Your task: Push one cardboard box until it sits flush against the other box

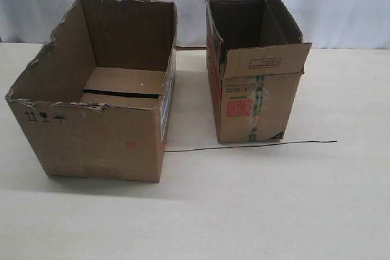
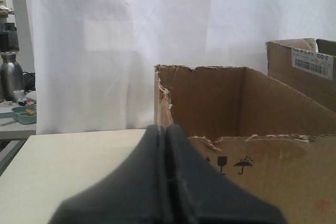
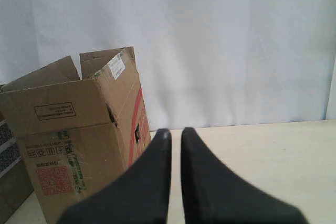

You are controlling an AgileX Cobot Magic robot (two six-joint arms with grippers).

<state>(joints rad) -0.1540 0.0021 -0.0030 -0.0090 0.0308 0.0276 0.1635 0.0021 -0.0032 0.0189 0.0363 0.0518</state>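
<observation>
Wide brown cardboard box [image 1: 103, 141], ragged torn rim; left gripper [image 2: 167, 128] pressed together, right gripper [image 3: 176, 131] slightly parted.

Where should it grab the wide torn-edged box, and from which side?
Take the cardboard box by the top edge of its wall farthest from the other box, coming down from above. It is open-topped, so that thin upright wall should suit a pinch; the whole body looks far too wide.

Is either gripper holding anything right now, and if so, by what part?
Nothing is held. The left gripper has its jaws pressed together with nothing between them, and the right gripper shows only a narrow empty gap.
</observation>
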